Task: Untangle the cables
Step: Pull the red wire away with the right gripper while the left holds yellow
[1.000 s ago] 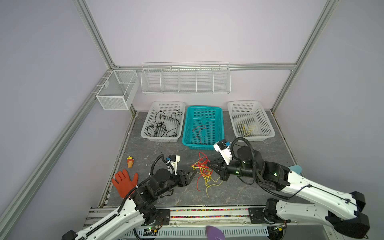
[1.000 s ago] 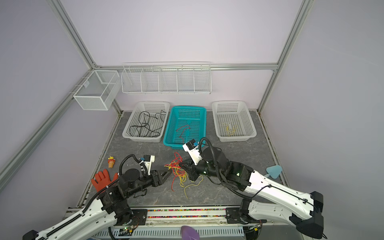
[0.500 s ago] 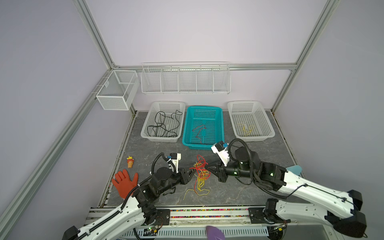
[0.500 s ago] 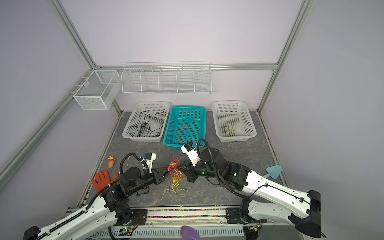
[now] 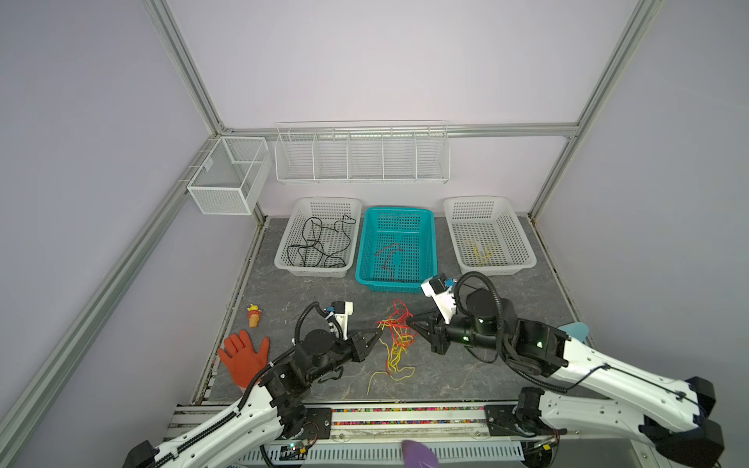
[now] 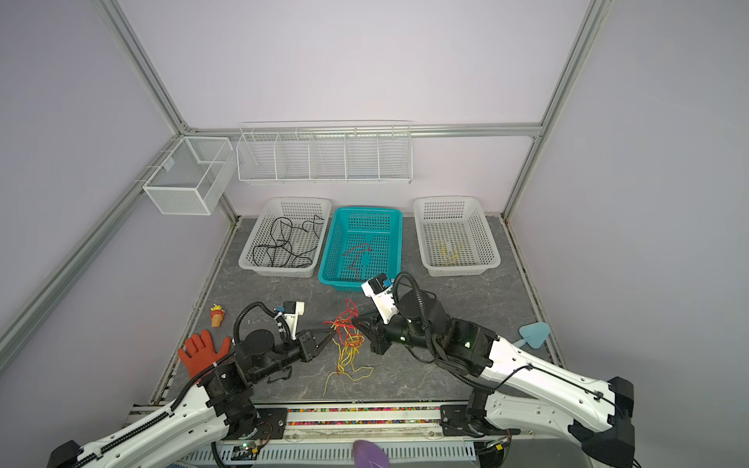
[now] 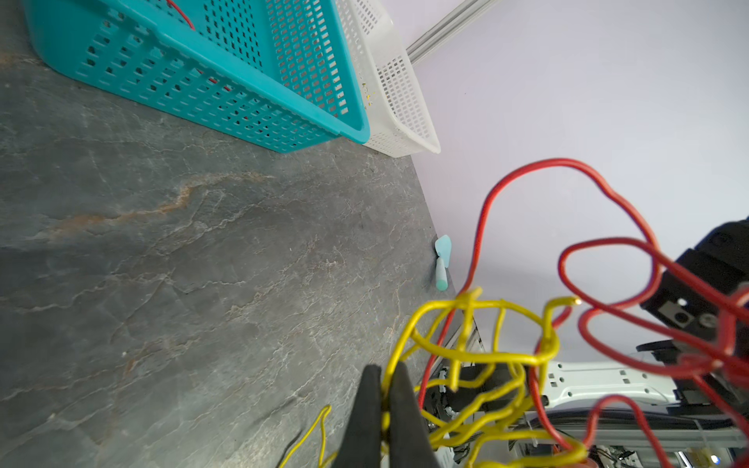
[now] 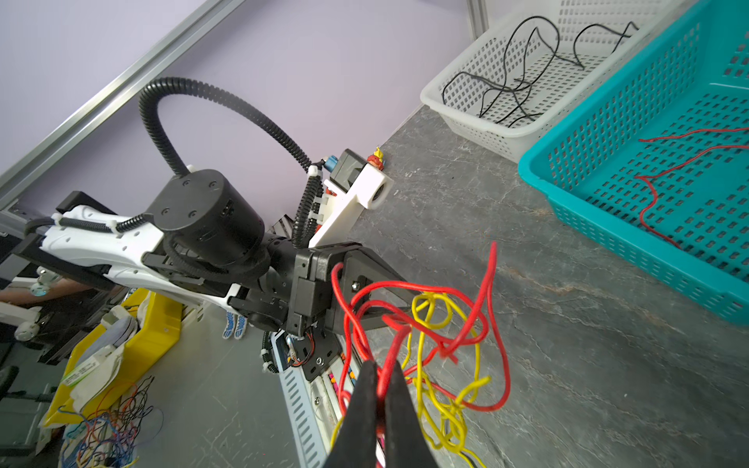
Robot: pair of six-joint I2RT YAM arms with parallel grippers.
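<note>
left gripper [image 7: 383, 370] pinched tight on yellow cable [image 7: 498, 357] | right gripper [image 8: 381, 366] clamped on red cable [image 8: 394, 347] | cables [image 5: 399, 330] tangled, strung between both grippers, yellow tails trailing on grey tabletop [image 5: 441, 381], near teal basket [image 5: 385, 282]

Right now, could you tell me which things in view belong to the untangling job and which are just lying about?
Job:
- red-and-yellow cable tangle
- left gripper, shut on a yellow strand
- right gripper, shut on a red strand
- left white basket, teal basket, right white basket, for sorting

Lying about:
- orange glove
- ice-cream toy
- blue scraper
- wire wall rack
- mesh box
</note>
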